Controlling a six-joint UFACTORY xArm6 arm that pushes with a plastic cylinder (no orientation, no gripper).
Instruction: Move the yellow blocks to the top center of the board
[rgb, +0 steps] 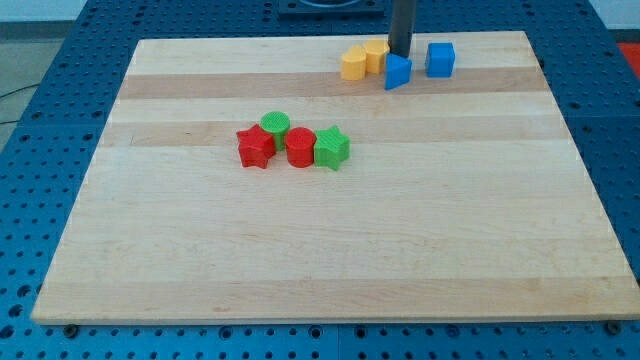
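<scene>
My tip (401, 53), a bare rod with no end effector, sits just beside both yellow blocks (363, 59) near the desk's (300, 250) top edge.

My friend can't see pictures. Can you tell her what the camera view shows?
A dark rod's tip sits at the top of a wooden board, right beside two yellow blocks and a blue block, with a blue cube just to the right. Near the middle, two red blocks and two green blocks huddle together.
</scene>
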